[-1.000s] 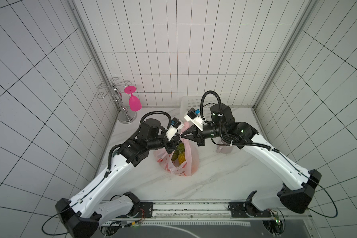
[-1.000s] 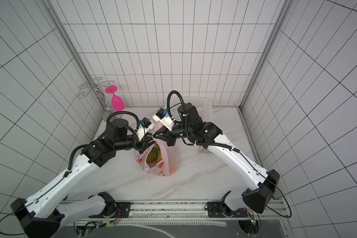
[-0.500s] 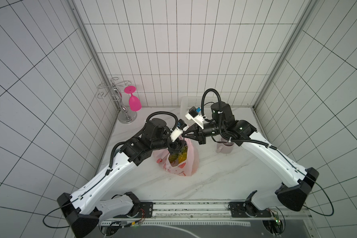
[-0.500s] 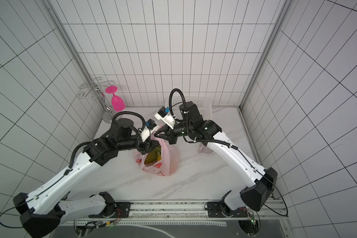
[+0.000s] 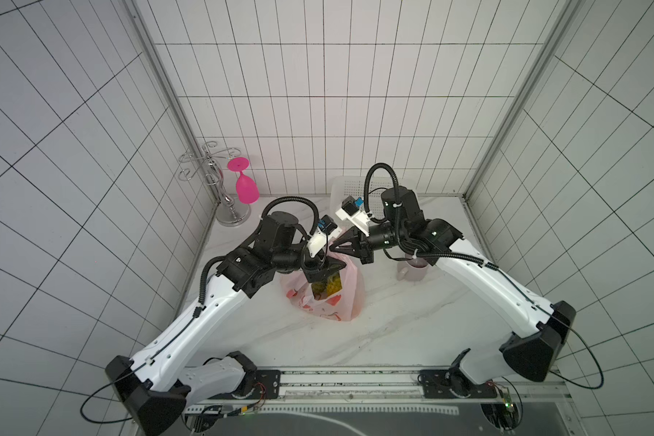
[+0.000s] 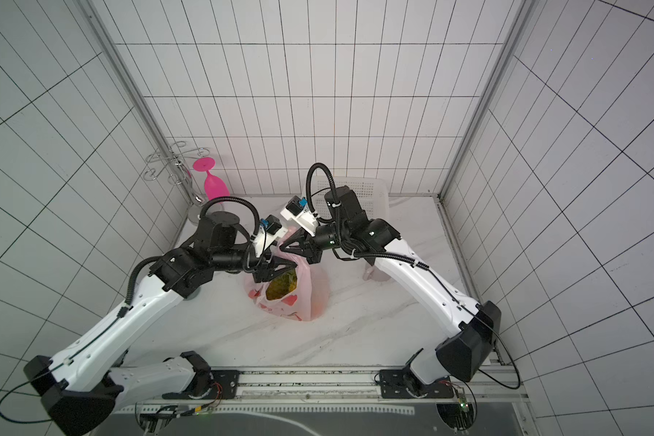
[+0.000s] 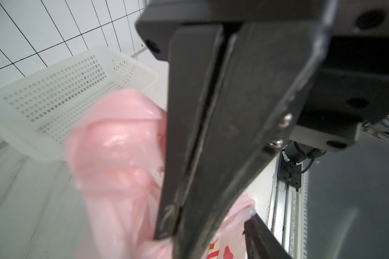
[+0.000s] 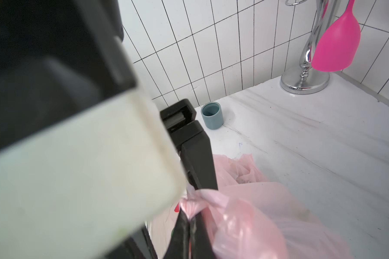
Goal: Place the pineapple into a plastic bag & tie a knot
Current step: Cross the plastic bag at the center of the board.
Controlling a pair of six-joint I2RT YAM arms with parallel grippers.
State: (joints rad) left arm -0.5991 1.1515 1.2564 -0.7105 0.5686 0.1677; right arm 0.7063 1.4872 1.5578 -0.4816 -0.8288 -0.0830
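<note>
Two claws over bag (image 5: 350, 298): left claw (image 5: 327, 272), nearly shut earlier, is half open; right claw (image 5: 336, 247) is pinching handle (image 8: 202, 197); basket (image 7: 54, 89) behind.

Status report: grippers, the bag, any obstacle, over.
Right gripper shut on handle strip of thin pale-pink plastic bag. Left gripper open at bag mouth. Yellow-green pineapple inside; tying unconfirmed. Nothing blocks.

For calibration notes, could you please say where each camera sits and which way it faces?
Both top views: high at the front, looking down at the plastic bag; left arm and right arm whole.
Left wrist: faces the basket; the right gripper, jaws shut, fills the middle.
Right wrist: faces the teal cup; own jaws pinch the bag.
All share the bag.
</note>
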